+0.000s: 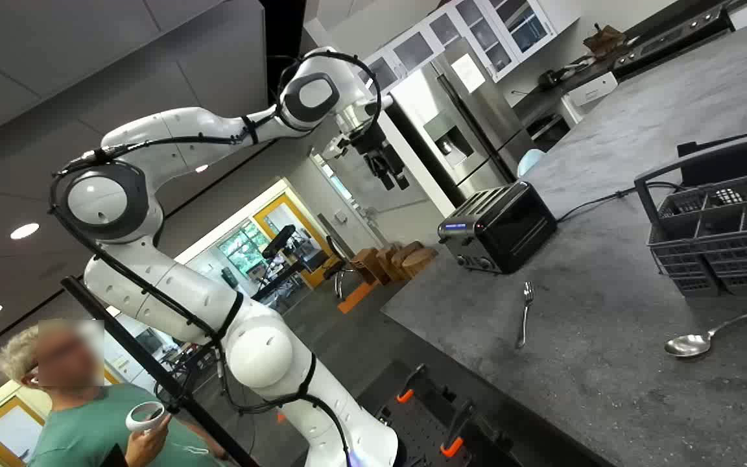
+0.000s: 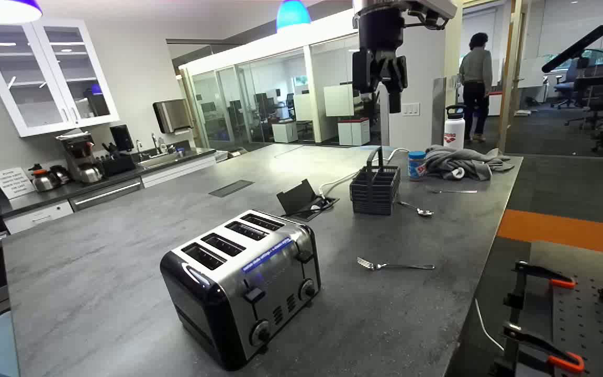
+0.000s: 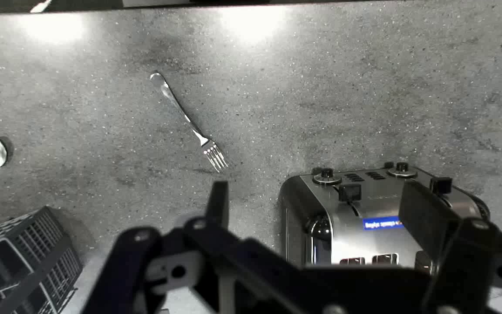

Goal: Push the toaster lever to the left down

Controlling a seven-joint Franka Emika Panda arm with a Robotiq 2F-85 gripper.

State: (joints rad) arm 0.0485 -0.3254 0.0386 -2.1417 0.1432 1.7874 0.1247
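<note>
**Boxy black-and-silver toaster [image 2: 238, 280] and spread jaws**

In the wrist view, the black two-fingered gripper [image 3: 315, 188] masks part of the toaster's slotted top; a dark-grey gridded basket [image 3: 37, 270] is cropped at left. We see the jaws wide apart, empty; the toaster stands lower, well away, on the speckled grey countertop [image 2: 97, 293].

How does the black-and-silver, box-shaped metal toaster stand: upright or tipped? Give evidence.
Upright: the toaster sits on the grey countertop, its four slots facing up.
</note>
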